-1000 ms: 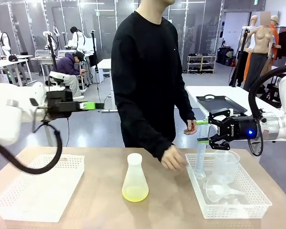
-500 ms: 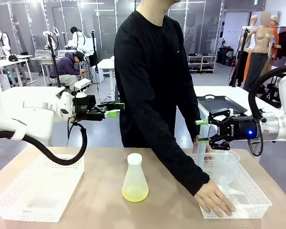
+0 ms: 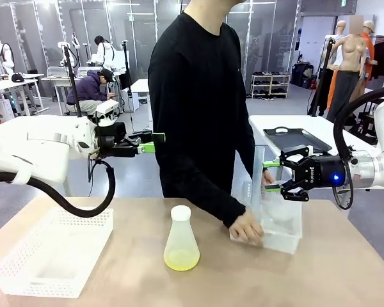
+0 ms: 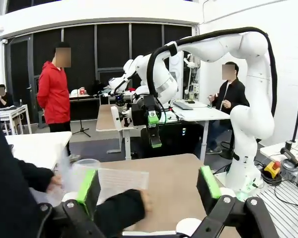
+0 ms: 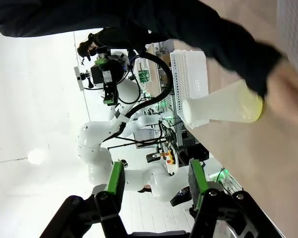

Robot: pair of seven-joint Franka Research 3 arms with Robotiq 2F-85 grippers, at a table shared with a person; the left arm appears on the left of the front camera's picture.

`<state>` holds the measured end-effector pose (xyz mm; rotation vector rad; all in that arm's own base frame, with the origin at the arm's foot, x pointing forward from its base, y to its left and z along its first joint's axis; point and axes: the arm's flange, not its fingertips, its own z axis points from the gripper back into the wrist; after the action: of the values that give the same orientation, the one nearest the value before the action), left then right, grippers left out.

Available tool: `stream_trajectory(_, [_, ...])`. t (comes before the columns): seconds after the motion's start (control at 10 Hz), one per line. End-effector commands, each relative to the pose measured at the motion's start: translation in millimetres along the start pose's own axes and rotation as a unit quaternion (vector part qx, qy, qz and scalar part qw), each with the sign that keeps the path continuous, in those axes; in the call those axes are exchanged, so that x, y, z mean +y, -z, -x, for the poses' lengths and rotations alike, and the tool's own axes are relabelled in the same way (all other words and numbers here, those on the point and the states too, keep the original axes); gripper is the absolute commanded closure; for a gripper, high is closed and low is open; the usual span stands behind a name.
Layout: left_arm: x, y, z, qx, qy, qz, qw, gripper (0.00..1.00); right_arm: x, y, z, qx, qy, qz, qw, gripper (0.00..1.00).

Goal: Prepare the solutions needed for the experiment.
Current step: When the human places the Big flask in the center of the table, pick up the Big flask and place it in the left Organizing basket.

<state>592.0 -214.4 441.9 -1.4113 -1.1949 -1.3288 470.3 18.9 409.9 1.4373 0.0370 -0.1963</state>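
Beyond the tan table (image 3: 134,288), a grey floor (image 3: 131,182) ran to glass-panelled walls (image 3: 25,32), past white tables (image 3: 269,123) and a low shelf (image 3: 271,83).

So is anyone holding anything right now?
The person's hand grips the blurred white basket by its lower left corner. The left gripper and the right gripper are open, holding nothing.

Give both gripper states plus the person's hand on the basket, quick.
Left gripper: open, empty.
Right gripper: open, empty.
Person's hand: gripping the white basket.
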Motion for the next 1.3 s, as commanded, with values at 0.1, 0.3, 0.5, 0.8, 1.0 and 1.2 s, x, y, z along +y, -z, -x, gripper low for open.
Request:
stream_trajectory(0.1, [18, 16, 23, -0.028, 0.020, 0.052, 0.998, 0.00, 1, -1, 0, 0.000, 0.000, 0.001, 1.000, 0.34])
stream_trajectory(0.3, [19, 24, 41, -0.032, 0.037, 0.110, 0.993, 0.00, 1, -1, 0, 0.000, 0.000, 0.001, 1.000, 0.34])
stream_trajectory(0.5, [10, 26, 38, -0.030, 0.014, 0.072, 0.997, 0.00, 1, -1, 0, 0.000, 0.000, 0.001, 1.000, 0.34])
stream_trajectory(0.8, [10, 26, 38, -0.030, 0.014, 0.072, 0.997, 0.00, 1, -1, 0, 0.000, 0.000, 0.001, 1.000, 0.34])
stream_trajectory(1.0, [16, 30, 53, -0.046, 0.024, 0.122, 0.991, 0.00, 1, -1, 0, 0.000, 0.000, 0.001, 1.000, 0.34])
stream_trajectory(1.2, [23, 33, 67, -0.024, 0.055, 0.153, 0.986, 0.00, 1, -1, 0, 0.000, 0.000, 0.001, 1.000, 0.34])
